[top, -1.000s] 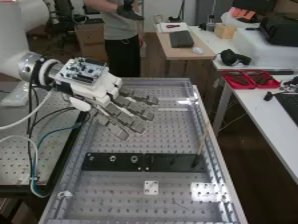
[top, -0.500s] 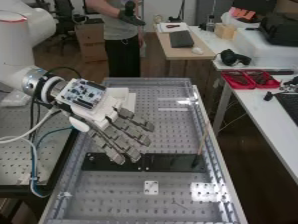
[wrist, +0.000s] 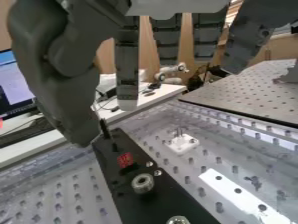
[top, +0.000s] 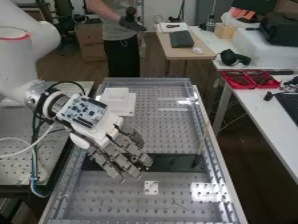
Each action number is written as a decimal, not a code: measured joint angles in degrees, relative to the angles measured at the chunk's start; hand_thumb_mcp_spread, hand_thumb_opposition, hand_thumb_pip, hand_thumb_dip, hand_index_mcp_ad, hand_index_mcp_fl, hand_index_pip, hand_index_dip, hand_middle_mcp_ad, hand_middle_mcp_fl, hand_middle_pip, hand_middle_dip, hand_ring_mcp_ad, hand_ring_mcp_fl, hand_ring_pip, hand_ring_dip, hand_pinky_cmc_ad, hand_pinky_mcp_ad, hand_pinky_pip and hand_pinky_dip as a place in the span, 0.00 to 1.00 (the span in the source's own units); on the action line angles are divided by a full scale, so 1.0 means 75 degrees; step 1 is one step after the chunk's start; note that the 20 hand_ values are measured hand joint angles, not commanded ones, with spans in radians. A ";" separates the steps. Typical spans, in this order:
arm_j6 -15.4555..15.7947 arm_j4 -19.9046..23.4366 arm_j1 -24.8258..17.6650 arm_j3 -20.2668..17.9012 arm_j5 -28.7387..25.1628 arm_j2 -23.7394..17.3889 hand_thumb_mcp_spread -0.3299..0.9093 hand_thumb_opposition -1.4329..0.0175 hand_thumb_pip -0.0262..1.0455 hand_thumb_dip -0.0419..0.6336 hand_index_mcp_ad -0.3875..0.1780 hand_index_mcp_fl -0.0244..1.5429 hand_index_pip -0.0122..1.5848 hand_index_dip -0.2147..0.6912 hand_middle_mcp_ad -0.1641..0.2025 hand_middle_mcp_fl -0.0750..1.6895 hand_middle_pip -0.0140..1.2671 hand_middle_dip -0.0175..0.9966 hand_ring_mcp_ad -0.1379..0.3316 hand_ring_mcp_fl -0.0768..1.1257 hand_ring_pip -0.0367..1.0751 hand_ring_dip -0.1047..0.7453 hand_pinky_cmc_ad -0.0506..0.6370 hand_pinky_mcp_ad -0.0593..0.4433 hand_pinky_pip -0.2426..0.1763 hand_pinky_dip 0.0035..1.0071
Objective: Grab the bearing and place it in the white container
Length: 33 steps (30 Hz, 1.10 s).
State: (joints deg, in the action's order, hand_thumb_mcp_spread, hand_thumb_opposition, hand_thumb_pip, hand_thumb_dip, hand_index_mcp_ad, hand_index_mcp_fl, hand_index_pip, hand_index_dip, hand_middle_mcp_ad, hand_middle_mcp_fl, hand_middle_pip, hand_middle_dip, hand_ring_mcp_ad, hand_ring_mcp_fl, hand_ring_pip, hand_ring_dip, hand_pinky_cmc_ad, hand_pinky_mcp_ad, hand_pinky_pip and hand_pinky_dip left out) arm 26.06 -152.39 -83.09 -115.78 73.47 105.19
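Note:
In the high view the hand is over the left part of the black plate, covering it; its fingers are partly curled and hold nothing. A white box-like piece, perhaps the white container, rests on the bench behind the hand. In the wrist view, fingers and thumb of the hand hang above the black plate. A silver ring-shaped bearing stands on the plate, apart from the fingers, and a second round metal part lies farther along it.
A small white block sits on the perforated bench beside the plate. A thin upright rod rises at the plate's right end. A red piece is on the plate near the bearing. Red trays lie on the right-hand table.
The hand has moved down the high view toward the near end, from behind the black plate to over it. The white box-like piece has come into sight behind it; the bearings there are now covered.

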 joint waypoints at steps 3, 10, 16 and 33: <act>0.0075 0.0232 0.0110 -0.0033 0.0085 0.0116 0.52 0.39 0.66 0.46 0.53 0.06 0.72 0.47 0.83 0.04 0.11 0.10 0.75 0.08 0.10 0.09 0.76 0.71 0.28 0.12; 0.0221 0.0768 0.0258 -0.0169 0.0244 0.0335 0.55 0.39 0.67 0.47 0.53 0.04 0.80 0.52 0.83 0.04 0.11 0.12 0.75 0.08 0.11 0.09 0.76 0.70 0.28 0.12; 0.0404 0.1182 0.0323 -0.0298 0.0391 0.0477 0.55 0.39 0.67 0.47 0.50 0.04 0.83 0.53 0.83 0.04 0.11 0.12 0.72 0.08 0.11 0.09 0.76 0.70 0.28 0.12; 0.0933 0.2048 0.0383 -0.0443 0.0842 0.0912 0.56 0.39 0.66 0.46 0.50 0.03 0.86 0.53 0.78 0.04 0.11 0.11 0.70 0.08 0.10 0.10 0.74 0.70 0.28 0.12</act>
State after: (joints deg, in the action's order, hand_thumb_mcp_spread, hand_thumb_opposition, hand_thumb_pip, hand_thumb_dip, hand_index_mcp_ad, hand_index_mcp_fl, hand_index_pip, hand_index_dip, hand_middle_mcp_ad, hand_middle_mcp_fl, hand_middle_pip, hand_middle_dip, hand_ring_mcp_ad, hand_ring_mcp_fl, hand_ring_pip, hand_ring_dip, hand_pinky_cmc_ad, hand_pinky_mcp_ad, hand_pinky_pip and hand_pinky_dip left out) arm 33.06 -137.03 -80.22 -119.10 79.78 112.03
